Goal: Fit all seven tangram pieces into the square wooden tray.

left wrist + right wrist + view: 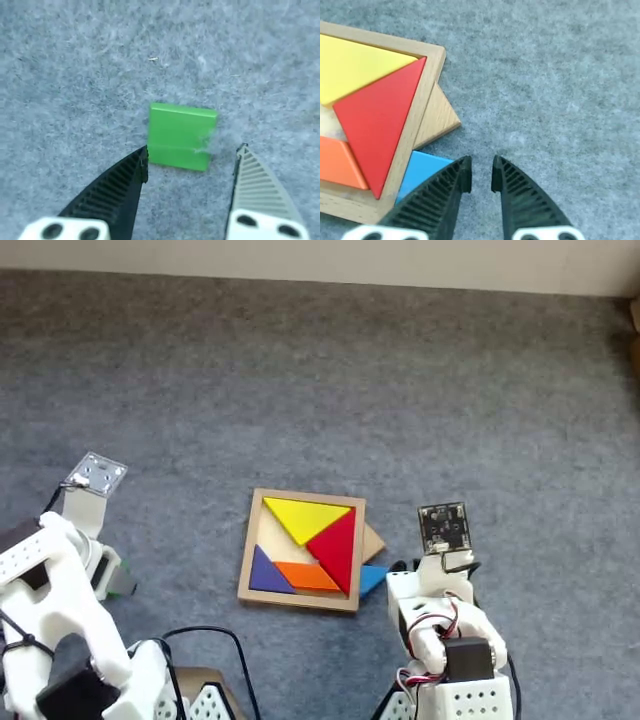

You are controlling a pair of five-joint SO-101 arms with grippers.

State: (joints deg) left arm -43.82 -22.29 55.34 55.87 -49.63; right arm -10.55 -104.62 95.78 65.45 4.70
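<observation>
The green square (181, 136) is being framed by wide left jaws, the right jaws being held narrow and empty; it could be skidded away by uneven closing.

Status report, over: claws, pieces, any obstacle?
Left claw open over green square. Right claw barely open, empty, beside blue piece. Tray partly filled. No obstacle seen.

The table (420, 380) has a grey, fuzzy, carpet-like surface from left to right. Along its far edge runs a pale, cream-coloured strip (300, 260). At the far right edge shows a brown sliver (636, 335). A small pale fleck (153, 59) lies on the grey surface
</observation>
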